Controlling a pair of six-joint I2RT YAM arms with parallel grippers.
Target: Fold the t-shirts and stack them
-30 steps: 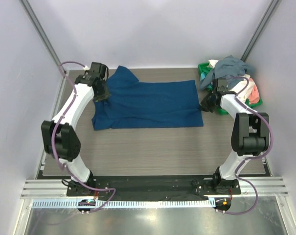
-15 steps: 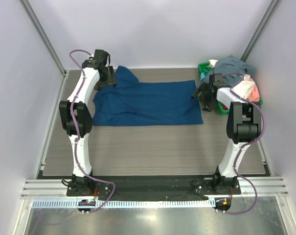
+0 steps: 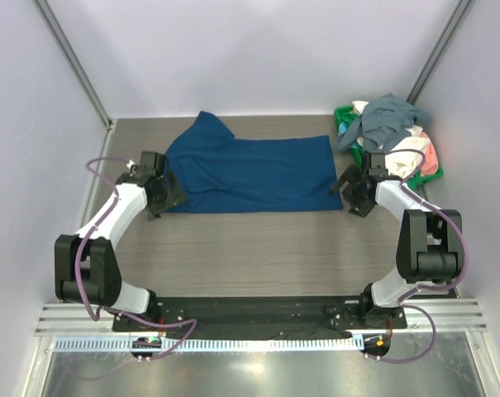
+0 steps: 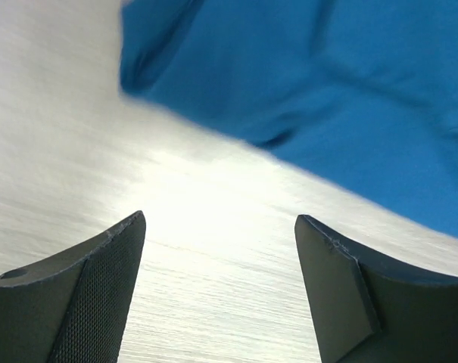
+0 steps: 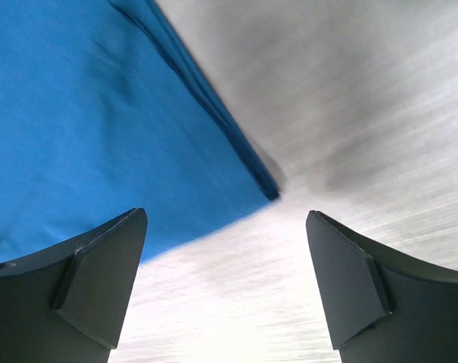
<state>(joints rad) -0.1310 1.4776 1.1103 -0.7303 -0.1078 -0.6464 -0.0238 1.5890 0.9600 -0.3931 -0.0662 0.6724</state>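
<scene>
Left gripper (image 4: 219, 227): jaws spread, nothing held, over bare table (image 3: 258, 248) just off the near-left corner of the navy-blue t-shirt (image 3: 250, 169). Right gripper (image 5: 227, 219): jaws likewise spread and empty at the shirt's near-right corner. The shirt lies spread across the table's far half. Other t-shirts (image 3: 390, 124) are heaped in the green basket (image 3: 342, 122), far right.

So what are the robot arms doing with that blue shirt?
They're folding shirts. The blue shirt lies flat on the table. The left gripper is down at its near left corner and the right gripper at its near right corner. Both are open and holding nothing. More shirts are heaped in the basket at the far right.
</scene>
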